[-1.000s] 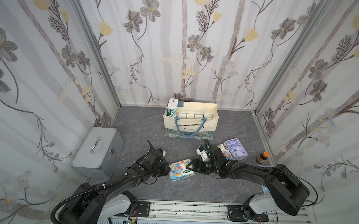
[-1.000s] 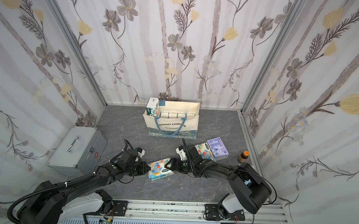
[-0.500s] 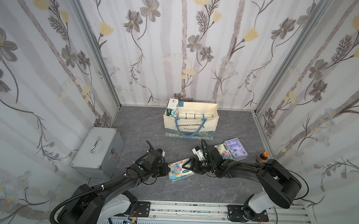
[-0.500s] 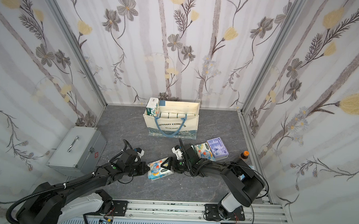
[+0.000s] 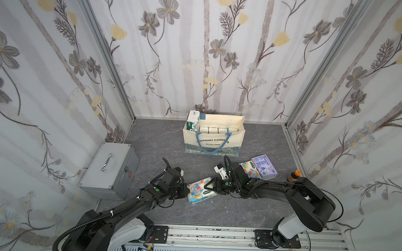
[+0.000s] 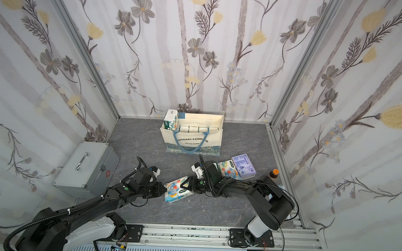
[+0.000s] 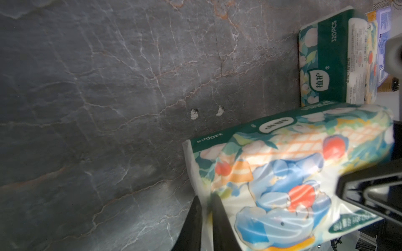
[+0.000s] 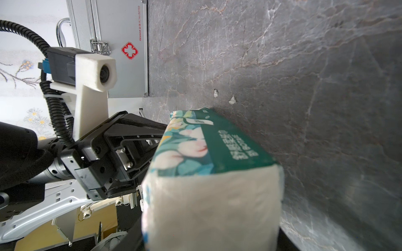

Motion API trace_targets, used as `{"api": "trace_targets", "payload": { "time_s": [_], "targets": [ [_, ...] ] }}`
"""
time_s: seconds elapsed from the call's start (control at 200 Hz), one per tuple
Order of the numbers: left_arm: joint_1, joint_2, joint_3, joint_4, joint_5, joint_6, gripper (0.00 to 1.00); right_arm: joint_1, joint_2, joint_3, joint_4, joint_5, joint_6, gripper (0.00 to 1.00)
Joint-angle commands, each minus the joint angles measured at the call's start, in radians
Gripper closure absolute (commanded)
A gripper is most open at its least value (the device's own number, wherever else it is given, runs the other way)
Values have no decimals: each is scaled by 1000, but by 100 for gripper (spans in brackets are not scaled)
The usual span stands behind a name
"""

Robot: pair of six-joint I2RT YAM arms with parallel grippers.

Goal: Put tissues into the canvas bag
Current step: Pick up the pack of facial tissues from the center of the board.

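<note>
A: Where do we log the soft plastic-wrapped tissue pack with the blue cartoon print (image 5: 200, 192)?
B: Near middle of the grey marbled tabletop (image 5: 162, 138), slung between both arms. It's well short of the cream canvas bag with blue strap handles (image 5: 213, 140), upright at the far wall.
A: And the left jaws?
B: Almost closed, pinching only the wrap's thin end seam. We'd call that a steadying hold.
A: And the right jaws?
B: Roughly half open, straddling the pack's right end; we can't tell if they press yet. We read it as a handover, since a seam pinch won't carry a soft pack.
A: Anything else?
B: The lavender rectangular tissue pack (image 5: 264, 167) lies on the right, not yet bagged.
</note>
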Motion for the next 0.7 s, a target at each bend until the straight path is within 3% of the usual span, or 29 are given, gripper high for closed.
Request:
{"api": "trace_targets", "payload": {
  "time_s": [0.0, 0.045, 0.165, 0.22, 0.48, 0.695],
  "targets": [
    [1, -29, 13, -56, 8, -4, 68, 0, -22, 10, -26, 24, -41, 46],
    [0, -48, 21, -77, 9, -7, 49, 0, -30, 12, -47, 34, -54, 46],
    [0, -130, 75, -165, 13, -8, 19, 0, -51, 13, -90, 60, -73, 46],
    [0, -194, 114, -220, 4, -8, 1, 0, -59, 15, -104, 70, -80, 46],
    [0, -559, 315, -483, -142, -31, 0, 0, -102, 59, -202, 86, -124, 47],
    [1, -737, 472, -685, -361, 140, 0, 0, -149, 124, -306, 110, -162, 46]
  ]
}}
